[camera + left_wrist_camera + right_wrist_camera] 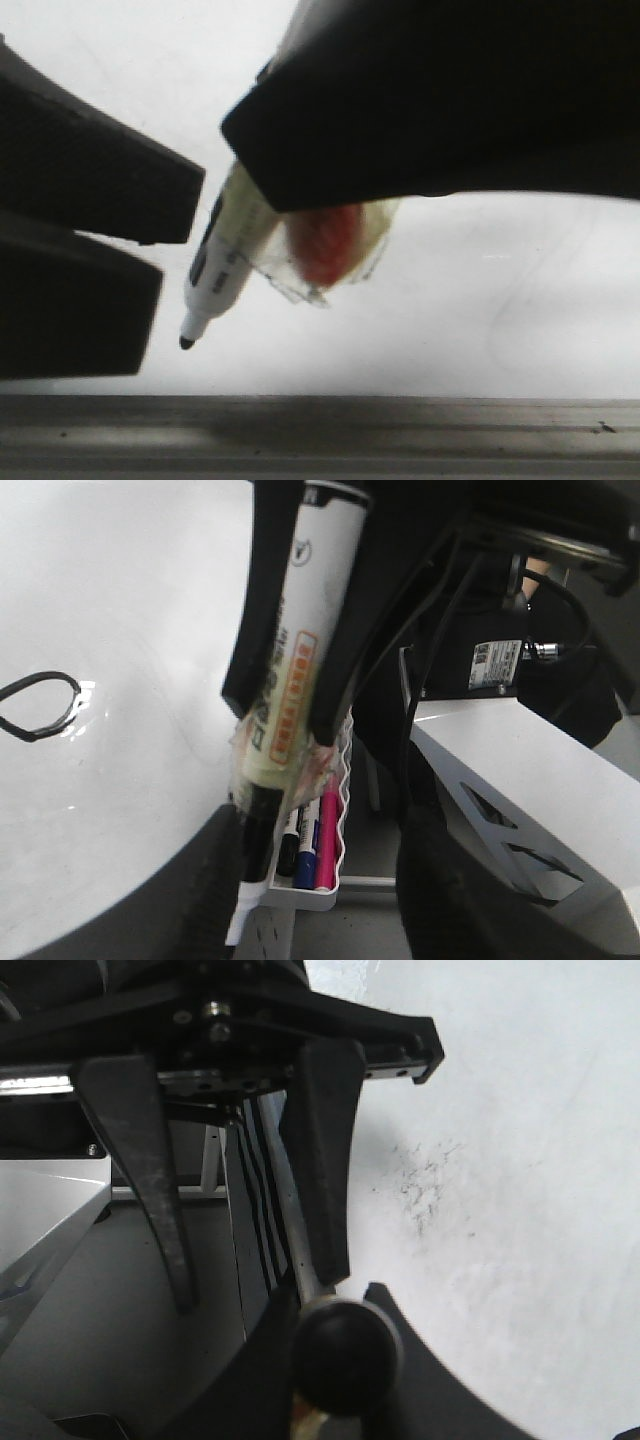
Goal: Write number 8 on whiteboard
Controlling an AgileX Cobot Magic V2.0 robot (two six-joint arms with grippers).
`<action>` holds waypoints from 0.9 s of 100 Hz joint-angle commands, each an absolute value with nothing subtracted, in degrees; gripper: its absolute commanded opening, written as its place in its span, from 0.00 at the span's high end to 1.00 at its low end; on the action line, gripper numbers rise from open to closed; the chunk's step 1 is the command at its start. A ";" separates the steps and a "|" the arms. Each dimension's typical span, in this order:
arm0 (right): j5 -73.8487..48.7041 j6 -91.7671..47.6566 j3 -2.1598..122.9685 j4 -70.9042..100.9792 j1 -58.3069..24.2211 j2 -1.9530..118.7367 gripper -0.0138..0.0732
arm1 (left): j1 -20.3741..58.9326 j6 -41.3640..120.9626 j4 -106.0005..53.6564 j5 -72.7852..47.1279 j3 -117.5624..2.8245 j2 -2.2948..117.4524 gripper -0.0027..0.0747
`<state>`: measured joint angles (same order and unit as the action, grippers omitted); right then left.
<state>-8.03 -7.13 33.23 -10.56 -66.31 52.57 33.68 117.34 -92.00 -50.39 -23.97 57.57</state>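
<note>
My right gripper (262, 160) is shut on a white marker (222, 262), with a wad of clear tape and something red (325, 245) at the grip. The marker's black tip points down at the whiteboard (480, 290), just above its grey ledge (320, 430); whether it touches I cannot tell. In the left wrist view the same marker (300, 660) sits between the right gripper's fingers. On the board to one side lies a black loop of the number 8 (40, 706), cut by the frame's edge. My left gripper (172, 252) stands open and holds nothing beside the marker.
A white tray (338, 780) with black, blue and pink markers hangs off the board's edge. A white metal frame (520, 770) and cables stand beyond it. Black ink specks (425, 1185) dot the whiteboard (520, 1160) near the open left gripper (260, 1285).
</note>
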 commanded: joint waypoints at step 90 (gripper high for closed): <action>0.00 -7.39 34.82 -8.61 -66.44 52.42 0.92 | 33.82 115.68 -99.86 -53.79 -28.46 64.38 0.99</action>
